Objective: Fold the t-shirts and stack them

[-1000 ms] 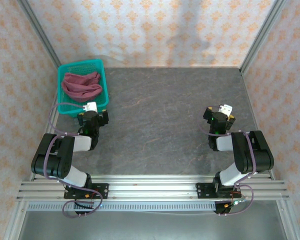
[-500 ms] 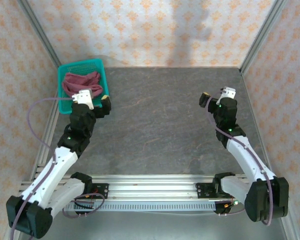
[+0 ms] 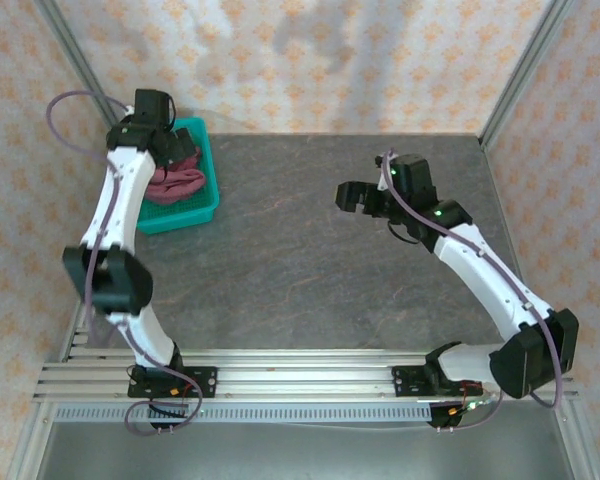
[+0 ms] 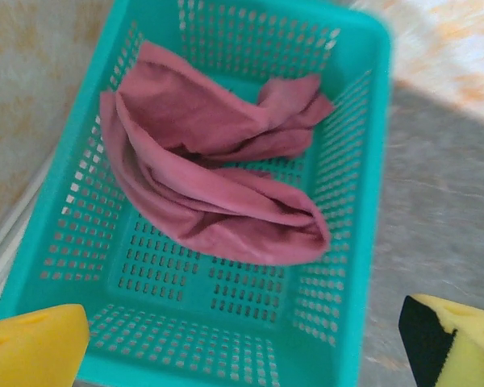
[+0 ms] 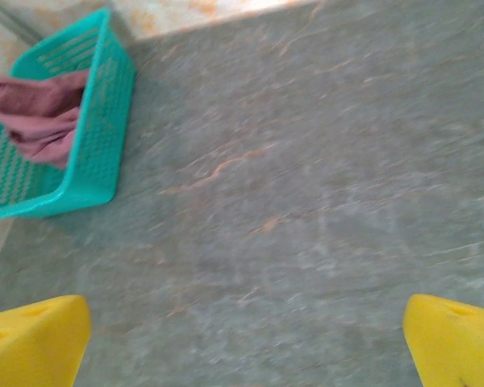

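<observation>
Grey tabletop (image 3: 310, 260): we see bare surface on the near side of the teal mesh basket (image 3: 185, 212), with nothing laid out for folding yet.
Right gripper (image 3: 355, 195): over the table, well apart from the basket on its right side; its yellow pads (image 5: 32, 334) are spread wide with nothing between them.
Maroon t-shirt (image 4: 218, 201): crumpled inside the basket, resting on its mesh floor. In the left wrist view the heap's long axis runs diagonally, corner to corner.
Left gripper (image 3: 150, 108): above the basket's near rim, looking down into it, jaws fully apart and empty. The shirt lies below and just ahead of the pads.
Nearer arm: the left, by our reading. We judge the pick is its job, going down into the basket and closing across the thick lower fold, clear of the basket wall.
</observation>
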Robot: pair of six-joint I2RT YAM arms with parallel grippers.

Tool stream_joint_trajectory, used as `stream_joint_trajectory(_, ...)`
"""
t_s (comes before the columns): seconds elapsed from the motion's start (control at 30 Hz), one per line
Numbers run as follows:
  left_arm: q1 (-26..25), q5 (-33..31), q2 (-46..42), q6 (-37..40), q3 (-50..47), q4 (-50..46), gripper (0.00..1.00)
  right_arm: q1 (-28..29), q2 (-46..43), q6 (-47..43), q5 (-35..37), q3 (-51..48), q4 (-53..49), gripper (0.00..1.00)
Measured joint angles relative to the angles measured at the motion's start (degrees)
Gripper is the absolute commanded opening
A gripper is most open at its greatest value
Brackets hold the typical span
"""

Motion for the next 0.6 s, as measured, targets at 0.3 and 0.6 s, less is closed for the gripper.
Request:
stream_joint_trajectory(0.3,4.2,0.7,25.9,-4.8,12.8,-7.4,1.0,6.9,6.0,4.2,-4.8,6.8,-4.0,0.99)
stream_joint_trajectory(0.6,4.9,4.2,33.4,-9.9,14.0,-5.3,0.87,8.6,8.9,5.8,-6.0,8.6,-5.8,0.99)
